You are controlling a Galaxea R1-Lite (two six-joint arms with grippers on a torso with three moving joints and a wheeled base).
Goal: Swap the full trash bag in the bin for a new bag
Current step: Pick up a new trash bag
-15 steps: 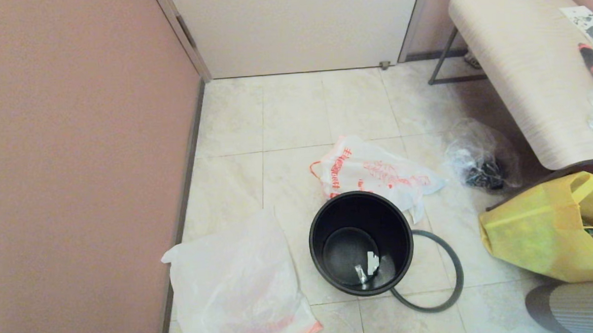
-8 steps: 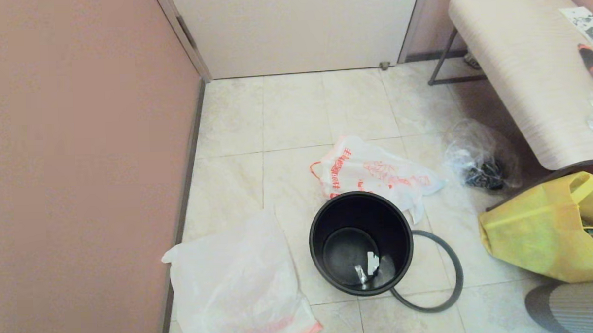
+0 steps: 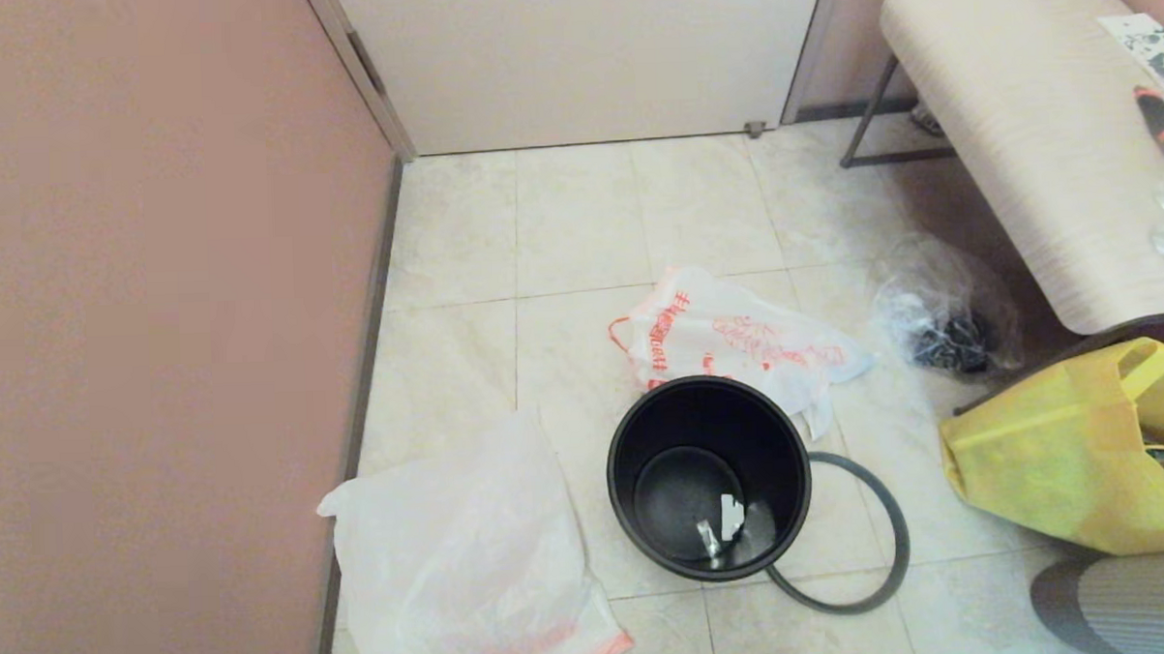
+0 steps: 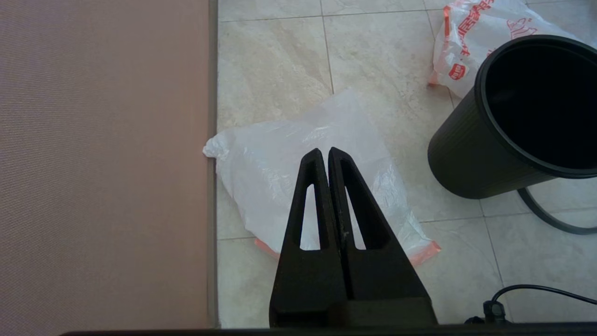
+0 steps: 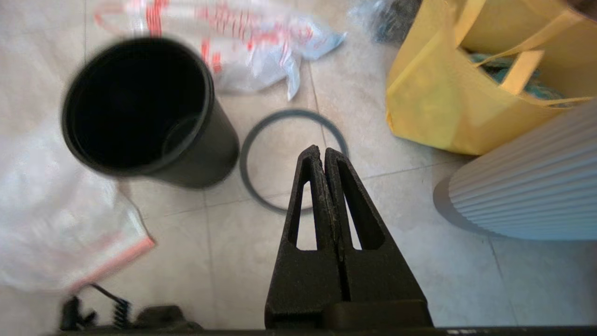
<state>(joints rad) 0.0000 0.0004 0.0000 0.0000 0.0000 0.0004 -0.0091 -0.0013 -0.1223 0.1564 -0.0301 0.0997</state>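
The black bin [image 3: 708, 477] stands upright on the tiled floor, unlined, with small white scraps at its bottom. Its grey hoop [image 3: 865, 530] lies flat on the floor against its right side. Behind the bin lies the full trash bag [image 3: 737, 336], white with red-orange print. The new bag [image 3: 464, 554], milky white with a pink-orange edge, is spread on the floor left of the bin by the wall. My left gripper [image 4: 324, 151] hangs shut above the new bag [image 4: 298, 172], holding nothing. My right gripper [image 5: 318, 150] is shut and empty above the hoop [image 5: 291, 161]. Neither gripper shows in the head view.
A pink wall [image 3: 156, 332] runs along the left and a white door [image 3: 582, 56] stands at the back. A bench [image 3: 1030, 127] is at the right, with a clear bag of dark contents [image 3: 950, 319], a yellow tote [image 3: 1080, 445] and a ribbed white object [image 3: 1134, 603] near it.
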